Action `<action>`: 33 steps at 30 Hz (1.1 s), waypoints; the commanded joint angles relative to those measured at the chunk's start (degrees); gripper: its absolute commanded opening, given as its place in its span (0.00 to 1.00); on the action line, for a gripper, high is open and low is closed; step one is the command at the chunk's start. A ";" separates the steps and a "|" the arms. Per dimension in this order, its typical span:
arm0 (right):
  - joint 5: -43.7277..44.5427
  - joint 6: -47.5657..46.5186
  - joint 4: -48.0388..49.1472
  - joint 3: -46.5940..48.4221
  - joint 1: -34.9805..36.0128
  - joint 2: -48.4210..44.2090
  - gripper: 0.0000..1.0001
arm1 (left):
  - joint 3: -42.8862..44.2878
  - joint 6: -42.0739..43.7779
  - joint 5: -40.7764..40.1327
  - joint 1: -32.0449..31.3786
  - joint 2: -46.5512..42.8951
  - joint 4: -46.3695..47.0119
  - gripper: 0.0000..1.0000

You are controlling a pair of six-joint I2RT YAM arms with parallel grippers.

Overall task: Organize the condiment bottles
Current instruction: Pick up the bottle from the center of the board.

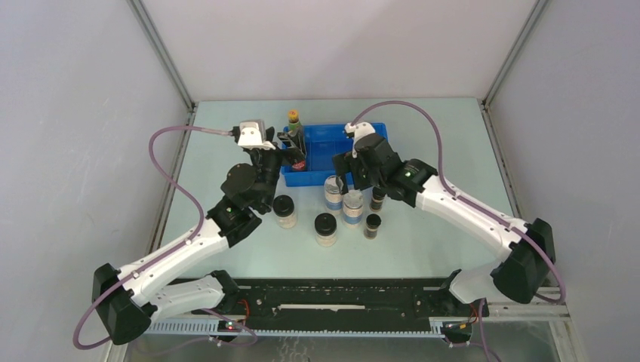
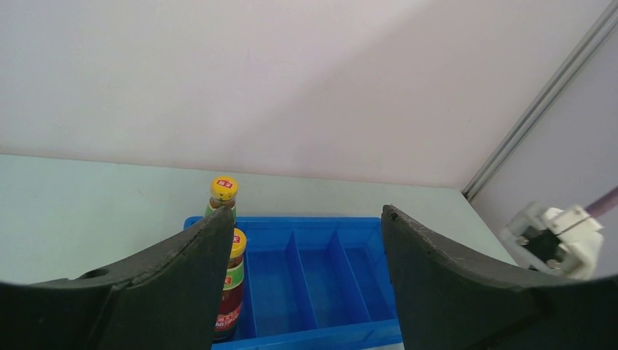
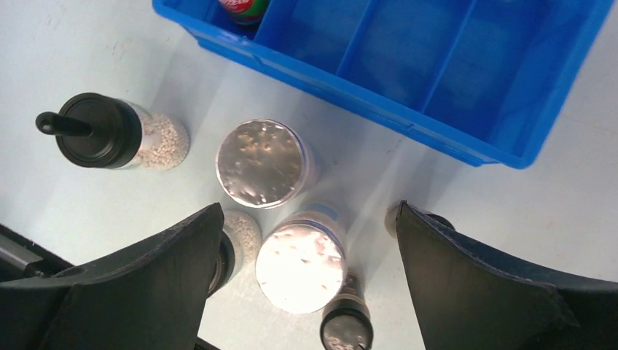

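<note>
- so far, two containers of eight counted as sorted: a tall red-labelled bottle (image 2: 230, 292) stood in the leftmost compartment of the blue tray (image 2: 321, 221).
- the second tall red-labelled bottle (image 2: 224, 191) stood upright in the same compartment, just behind the first.
- the left gripper (image 2: 306, 211) was at the tray's left end with its claw spread and nothing between the fingers. the binned bottles showed just beside its left finger, not pinched as far as the wrist view told.
- the right gripper (image 3: 307, 211) hung over the cluster in front of the tray, claw spread wide and empty.
- below it stood two silver-lidded jars (image 3: 266, 162), close together.
- two black-lidded jars (image 3: 102, 131) were there too, one half hidden by a finger.
- two dark vials (image 3: 347, 328) completed the cluster, one peeping out at the other finger.
- the other tray compartments in view held nothing.
- judgement: early stage. six containers were not yet placed, all in front of the tray.
- judgement: a silver-lidded jar looked the likeliest next pick, as it sat under the right claw.
</note>
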 commanded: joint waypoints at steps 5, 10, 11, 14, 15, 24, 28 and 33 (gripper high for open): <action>-6.69 -1.90 -4.33 7.75 1.91 5.54 0.98 | 0.01 -0.34 -1.24 -0.60 -1.38 -0.07 0.79; -7.39 -2.58 -5.35 8.88 2.30 7.22 1.00 | 0.14 -0.52 -0.98 -0.68 -1.80 -0.28 0.80; -7.49 -2.68 -5.41 8.92 2.30 7.57 1.00 | 0.04 -0.54 -0.97 -0.75 -1.96 -0.29 0.80; -8.06 -3.14 -5.15 9.15 2.30 8.91 1.00 | -0.30 -0.44 -1.02 -0.70 -2.49 -0.37 0.81; -8.20 -3.28 -5.24 9.54 2.31 9.57 1.00 | -0.44 -0.31 -1.12 -0.68 -2.64 -0.37 0.81; -9.41 -4.58 -5.26 12.12 1.47 14.84 0.99 | -1.42 0.62 -1.54 -0.71 -3.88 -0.15 0.82; -10.20 -4.49 -4.92 12.21 0.86 15.61 1.00 | -2.08 0.54 -1.54 -0.76 -4.09 0.47 0.82; -11.26 -4.54 -4.60 12.21 0.21 16.26 0.99 | -2.15 0.54 -1.24 -0.73 -3.70 0.68 0.82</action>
